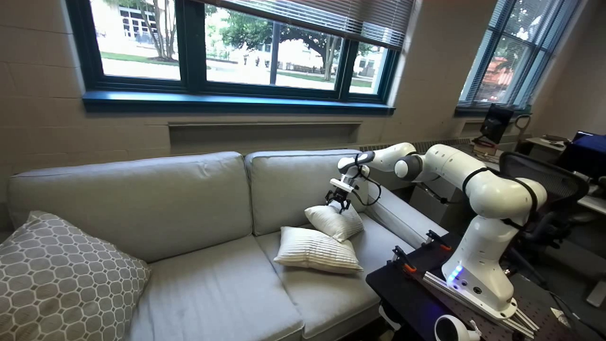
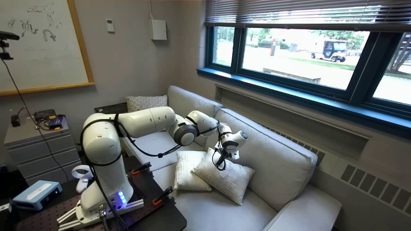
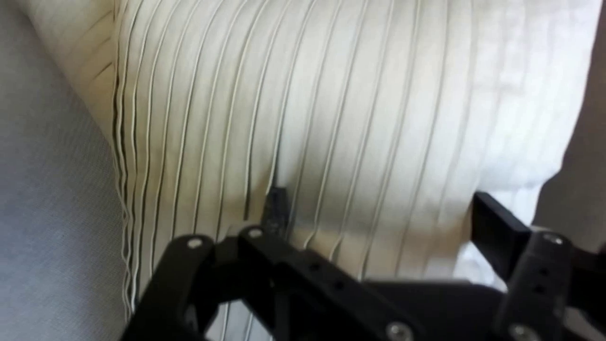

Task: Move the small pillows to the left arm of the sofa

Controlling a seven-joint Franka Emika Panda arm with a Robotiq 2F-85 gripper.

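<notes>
Fingers (image 3: 499, 227): spread wide, with hold of nothing; in the wrist view the ribbed top pillow (image 3: 341, 118) shows between them, one tip down against it, the other near its edge, touching or not I cannot tell
Gripper (image 1: 337, 204): angled downward, its fingers over the top pillow
Top pillow: right under the fingers, off-white, set askew, partly overlapping the low pillow (image 1: 317, 251)
Low pillow: below and slightly left of the fingers in an exterior view, off-white, ribbed, lying on the seat (image 1: 331, 296)
Sofa (image 1: 213, 274): pale, its seat under the fingers, a back cushion (image 1: 293, 189) behind them
Armrest (image 2: 308, 205): right of the fingers in both exterior views, with both small pillows off it
Patterned pillow (image 1: 61, 279): large, grey and white, well apart from the fingers, left of them in both exterior views
Robot (image 1: 454, 163): white, stretched from a base (image 1: 478, 279) on the table (image 1: 397, 293) to the fingers
Table: dark, lower right of the fingers in an exterior view
Clamps (image 1: 436, 238): two, black and orange, at the table edge, between the fingers and the base
Controller (image 2: 83, 183): white, low and left of the fingers in an exterior view
Window (image 1: 191, 61): dark-framed, above and behind the fingers, blinds (image 1: 374, 21) partly lowered
</notes>
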